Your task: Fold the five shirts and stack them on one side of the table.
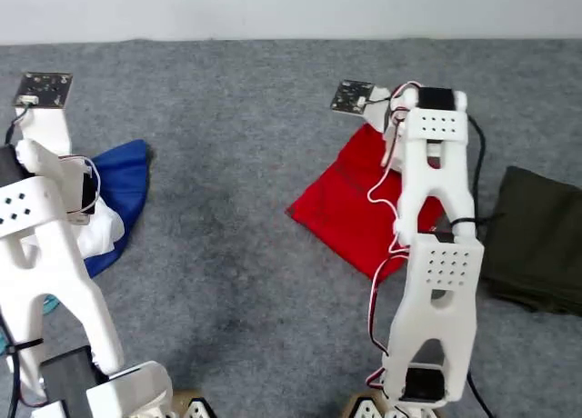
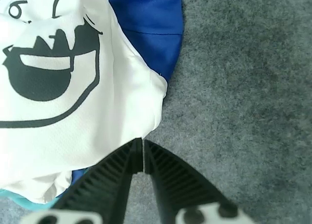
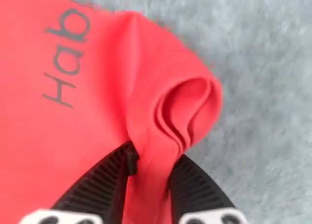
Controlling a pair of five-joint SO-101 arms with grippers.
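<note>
A red shirt (image 1: 350, 213) lies partly folded on the grey table, right of centre. My right gripper (image 3: 153, 158) is shut on a bunched fold at the red shirt's (image 3: 73, 126) corner, with cloth pinched between the fingers. The right arm (image 1: 427, 164) stretches over that shirt. At the left edge, a white shirt (image 2: 73, 112) with a black cartoon print lies on a blue shirt (image 2: 151, 29). My left gripper (image 2: 143, 153) is shut, its tips right at the white shirt's edge. The left arm (image 1: 45, 245) hangs over the white shirt (image 1: 102, 232) and blue shirt (image 1: 123, 177).
A folded dark green shirt (image 1: 536, 241) rests at the table's right edge, next to the right arm. A strip of teal cloth (image 2: 14, 197) peeks from under the white shirt. Bare grey table (image 1: 227, 282) lies between the two arms.
</note>
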